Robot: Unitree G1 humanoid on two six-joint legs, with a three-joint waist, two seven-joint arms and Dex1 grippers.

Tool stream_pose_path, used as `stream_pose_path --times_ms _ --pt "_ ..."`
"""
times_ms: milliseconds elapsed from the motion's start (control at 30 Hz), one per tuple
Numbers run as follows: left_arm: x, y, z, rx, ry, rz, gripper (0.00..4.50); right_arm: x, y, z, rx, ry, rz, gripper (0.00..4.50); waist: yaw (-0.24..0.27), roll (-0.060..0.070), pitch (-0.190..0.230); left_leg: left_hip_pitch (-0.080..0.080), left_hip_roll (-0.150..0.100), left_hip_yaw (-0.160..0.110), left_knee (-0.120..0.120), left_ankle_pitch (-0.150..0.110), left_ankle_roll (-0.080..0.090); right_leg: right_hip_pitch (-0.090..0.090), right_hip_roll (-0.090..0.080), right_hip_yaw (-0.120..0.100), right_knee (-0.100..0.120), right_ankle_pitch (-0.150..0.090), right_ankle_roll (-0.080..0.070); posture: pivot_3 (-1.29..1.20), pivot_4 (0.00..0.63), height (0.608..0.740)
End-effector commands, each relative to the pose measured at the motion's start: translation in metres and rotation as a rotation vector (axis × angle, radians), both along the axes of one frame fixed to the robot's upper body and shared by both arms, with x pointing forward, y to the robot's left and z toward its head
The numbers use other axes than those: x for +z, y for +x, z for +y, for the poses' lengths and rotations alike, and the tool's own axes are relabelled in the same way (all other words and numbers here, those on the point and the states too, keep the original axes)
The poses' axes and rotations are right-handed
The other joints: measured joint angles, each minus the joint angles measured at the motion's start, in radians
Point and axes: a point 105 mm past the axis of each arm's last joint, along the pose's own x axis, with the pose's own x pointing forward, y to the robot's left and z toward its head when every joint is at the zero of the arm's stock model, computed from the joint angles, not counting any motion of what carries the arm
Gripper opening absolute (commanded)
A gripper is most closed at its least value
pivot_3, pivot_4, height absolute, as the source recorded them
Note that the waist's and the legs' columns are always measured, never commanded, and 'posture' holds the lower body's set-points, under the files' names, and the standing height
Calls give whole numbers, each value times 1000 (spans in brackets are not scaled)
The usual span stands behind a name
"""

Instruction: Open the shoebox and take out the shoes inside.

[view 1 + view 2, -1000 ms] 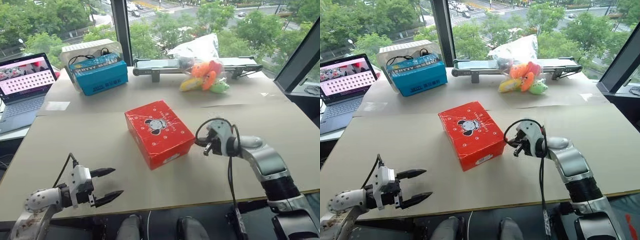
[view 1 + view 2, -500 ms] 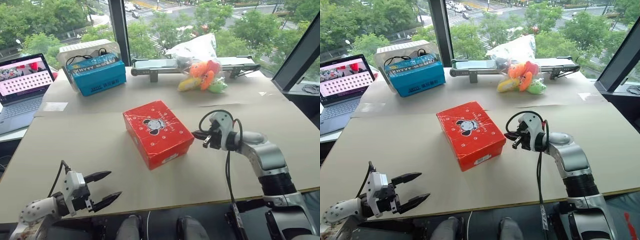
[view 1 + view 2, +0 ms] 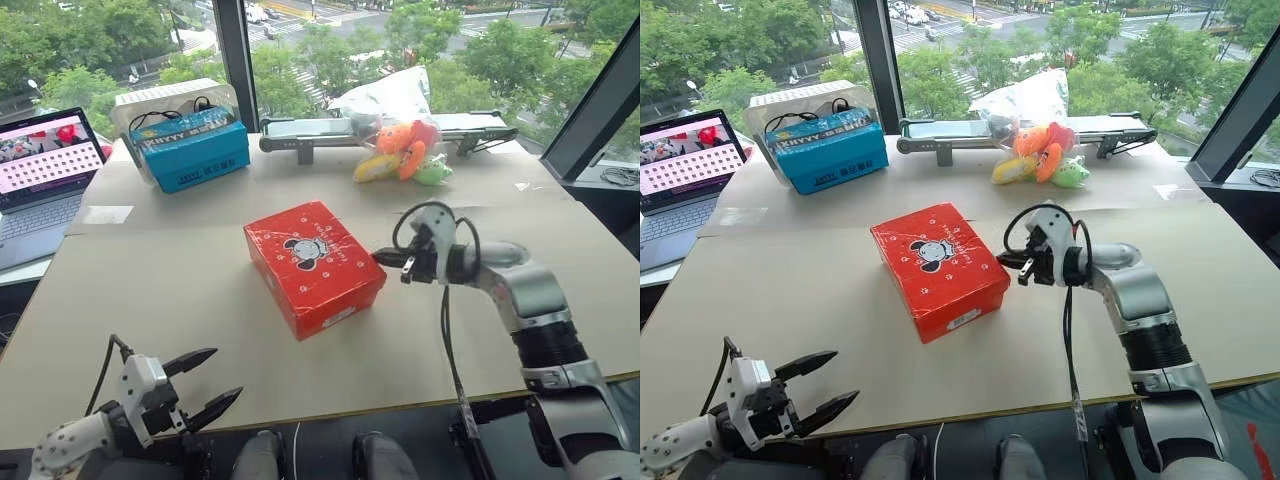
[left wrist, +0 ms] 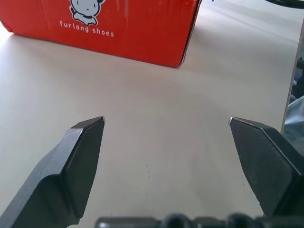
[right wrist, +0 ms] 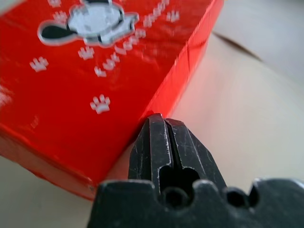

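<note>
By my right claw [image 5: 164, 135], matt black plastic, the shoebox [image 3: 312, 264] is glossy red card; the worktop [image 3: 200, 290] beneath looks matt, smooth.

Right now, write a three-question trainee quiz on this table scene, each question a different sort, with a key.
1. True or false: the shoebox has its lid open.
2. Multiple choice: the right gripper has its jaws
A. wide open above the lid
B. shut, tips at the shoebox's right side
C. shut on a plush toy
3. Fill in: the left gripper, near the table's front edge, has its jaws ____.

Key
1. False: the lid lies flat and closed.
2. B
3. open: they are spread wide, holding nothing.
</note>
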Motion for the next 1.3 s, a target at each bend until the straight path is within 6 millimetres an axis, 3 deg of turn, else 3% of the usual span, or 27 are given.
stream_pose_path --times_ms 33,100,200,300,400,500,667,900,1200,1300 --pt "12 -1 -1 -10 7 -51 4500 3 29 -30 -170 -108 -100 74 0 0 0 0 0 0 0 0 0 0 0 0 0 0 0 0 150 740" --pt "13 -1 -2 -17 9 -47 4500 -4 42 -52 -277 -151 -105 74 -1 0 0 0 0 0 0 0 0 0 0 0 0 1 0 0 150 740" --pt "13 1 -1 -15 11 -49 4500 -10 41 -52 -247 -147 -89 74 -1 0 0 0 0 1 0 0 0 0 1 0 0 2 -1 0 150 740" --pt "14 3 -1 -16 14 -51 4500 -16 32 -36 -138 -139 -57 74 -5 0 0 0 1 0 0 0 0 1 1 1 1 2 -1 0 150 740" --pt "13 7 2 2 22 -58 4500 0 4 6 104 -33 -41 74 -4 0 0 0 2 0 0 0 0 1 3 1 2 2 -1 0 150 740" --pt "12 8 -1 -3 13 -58 4500 11 -12 24 214 5 -42 74 -2 0 0 0 3 0 1 1 0 0 4 1 4 2 -1 0 150 740" --pt "11 10 -4 -6 9 -62 4500 34 -20 41 270 124 -38 74 0 0 0 0 4 0 3 0 -1 0 3 0 6 1 -3 0 150 740" --pt "9 11 -5 -4 8 -62 4500 41 -19 44 260 174 -34 74 1 0 0 1 4 0 3 0 -1 -2 3 0 6 1 -4 0 150 740" --pt "8 10 -6 4 9 -64 4500 109 -42 69 446 333 -123 74 0 1 0 0 5 1 3 0 -1 -2 3 0 10 0 -6 0 150 740" --pt "9 9 -6 8 5 -66 4500 133 -61 86 587 331 -171 74 0 1 0 1 5 0 3 0 -1 -2 3 0 10 0 -6 0 150 740"
